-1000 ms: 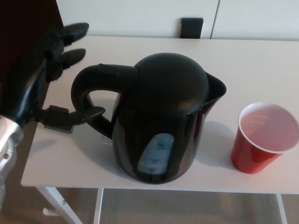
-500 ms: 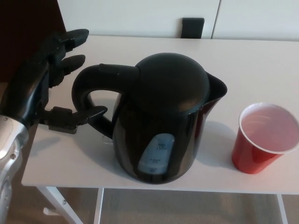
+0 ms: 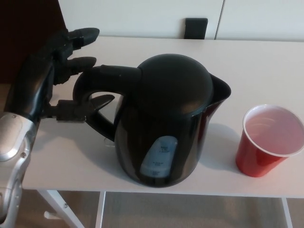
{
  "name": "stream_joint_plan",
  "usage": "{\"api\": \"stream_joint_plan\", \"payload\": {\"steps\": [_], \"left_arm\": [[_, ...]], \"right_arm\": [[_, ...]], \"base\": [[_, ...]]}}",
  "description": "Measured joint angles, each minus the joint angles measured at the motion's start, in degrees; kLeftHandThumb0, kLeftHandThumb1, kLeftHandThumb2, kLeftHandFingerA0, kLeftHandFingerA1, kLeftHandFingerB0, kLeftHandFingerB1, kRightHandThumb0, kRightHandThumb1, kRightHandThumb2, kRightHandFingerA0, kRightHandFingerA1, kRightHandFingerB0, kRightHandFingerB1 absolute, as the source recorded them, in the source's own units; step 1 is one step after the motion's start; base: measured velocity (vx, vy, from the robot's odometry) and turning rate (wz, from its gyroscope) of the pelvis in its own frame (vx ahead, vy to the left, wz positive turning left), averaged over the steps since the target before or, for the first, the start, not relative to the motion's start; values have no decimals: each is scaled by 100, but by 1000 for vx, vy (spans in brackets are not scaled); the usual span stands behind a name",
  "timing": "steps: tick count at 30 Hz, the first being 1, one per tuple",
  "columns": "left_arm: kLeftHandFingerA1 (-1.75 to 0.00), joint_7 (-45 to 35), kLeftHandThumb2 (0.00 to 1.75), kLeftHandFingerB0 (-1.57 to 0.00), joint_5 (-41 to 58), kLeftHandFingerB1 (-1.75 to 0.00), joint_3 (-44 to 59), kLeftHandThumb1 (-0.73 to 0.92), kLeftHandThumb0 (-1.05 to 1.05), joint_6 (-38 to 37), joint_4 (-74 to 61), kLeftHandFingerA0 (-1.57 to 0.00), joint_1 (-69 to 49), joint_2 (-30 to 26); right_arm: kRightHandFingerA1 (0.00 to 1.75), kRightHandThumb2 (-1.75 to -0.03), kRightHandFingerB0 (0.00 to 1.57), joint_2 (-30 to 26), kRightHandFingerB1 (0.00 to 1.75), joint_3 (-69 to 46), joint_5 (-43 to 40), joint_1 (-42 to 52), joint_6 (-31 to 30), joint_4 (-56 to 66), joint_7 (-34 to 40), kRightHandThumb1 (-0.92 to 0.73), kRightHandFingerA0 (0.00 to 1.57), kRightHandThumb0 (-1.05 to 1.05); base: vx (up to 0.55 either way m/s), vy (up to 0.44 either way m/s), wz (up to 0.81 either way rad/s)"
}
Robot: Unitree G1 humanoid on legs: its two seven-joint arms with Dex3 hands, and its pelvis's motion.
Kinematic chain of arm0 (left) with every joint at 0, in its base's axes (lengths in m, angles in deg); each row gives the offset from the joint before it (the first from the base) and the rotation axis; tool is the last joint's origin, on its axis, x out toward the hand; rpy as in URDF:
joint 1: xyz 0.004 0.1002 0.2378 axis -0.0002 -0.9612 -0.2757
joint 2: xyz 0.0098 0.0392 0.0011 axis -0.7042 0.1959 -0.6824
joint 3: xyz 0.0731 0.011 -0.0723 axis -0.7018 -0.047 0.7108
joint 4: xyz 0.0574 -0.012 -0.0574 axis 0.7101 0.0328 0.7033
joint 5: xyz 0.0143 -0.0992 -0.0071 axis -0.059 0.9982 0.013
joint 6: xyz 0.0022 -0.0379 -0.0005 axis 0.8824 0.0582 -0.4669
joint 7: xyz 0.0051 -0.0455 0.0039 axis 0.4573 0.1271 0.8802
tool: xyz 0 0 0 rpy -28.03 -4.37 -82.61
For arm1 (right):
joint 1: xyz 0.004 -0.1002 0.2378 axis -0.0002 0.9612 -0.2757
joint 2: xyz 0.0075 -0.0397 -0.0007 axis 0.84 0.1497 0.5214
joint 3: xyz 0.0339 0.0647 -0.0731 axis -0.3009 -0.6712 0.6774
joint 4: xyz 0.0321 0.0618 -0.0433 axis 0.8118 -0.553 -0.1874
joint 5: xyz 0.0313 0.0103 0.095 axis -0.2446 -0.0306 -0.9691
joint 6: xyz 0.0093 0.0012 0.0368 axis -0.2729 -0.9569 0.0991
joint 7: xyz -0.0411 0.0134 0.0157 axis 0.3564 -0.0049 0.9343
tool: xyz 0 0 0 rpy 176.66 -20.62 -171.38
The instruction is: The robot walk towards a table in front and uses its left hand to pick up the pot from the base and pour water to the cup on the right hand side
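The left hand [image 3: 52,80], fingers spread and gripping nothing, sits just left of the kettle [image 3: 166,123], its thumb reaching into the handle [image 3: 92,95] loop. The handle projects toward this hand; the spout faces right, toward the red cup [image 3: 268,140]. The kettle, glossy black, stands at the white table's [image 3: 266,66] front edge.

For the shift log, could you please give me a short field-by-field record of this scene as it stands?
kettle: black kettle upright on the white table, spout toward the cup
handle: handle points to the robot's left
cup: red cup upright, on the robot's right, apart from the kettle
left hand: left hand open at the handle, thumb in the loop, not closed
right hand: not in view
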Motion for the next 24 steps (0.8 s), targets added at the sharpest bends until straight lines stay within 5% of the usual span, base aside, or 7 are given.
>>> {"api": "stream_joint_plan", "payload": {"steps": [5,6,9,10,24], "left_arm": [[-56,171,66,-37,-260,-49,-124,34,-45,2,39,-46,0,144],[-50,206,52,-40,-312,-42,-146,40,-40,2,52,-50,-1,171],[-50,271,52,-40,-452,-42,-180,41,-41,1,125,-50,-5,210],[-56,280,66,-37,-479,-49,-180,35,-47,1,136,-46,-6,214],[-54,306,65,-37,-559,-47,-43,35,-43,-44,526,-44,-5,280]], "right_arm": [[59,-87,22,0,51,5,-2,-45,0,-70,0,-43,38,-12],[59,-87,22,2,51,4,-4,-41,1,-57,-2,-43,39,-13],[57,-86,22,20,51,3,-14,-24,-19,101,-6,-42,36,-13],[58,-87,21,26,50,3,-15,-23,-25,134,-6,-43,37,-13],[58,-87,20,93,50,-127,-125,-233,-201,271,-91,-43,36,-11]], "base": [[0,0,0],[0,0,0],[0,0,0],[0,0,0],[0,0,0]]}}
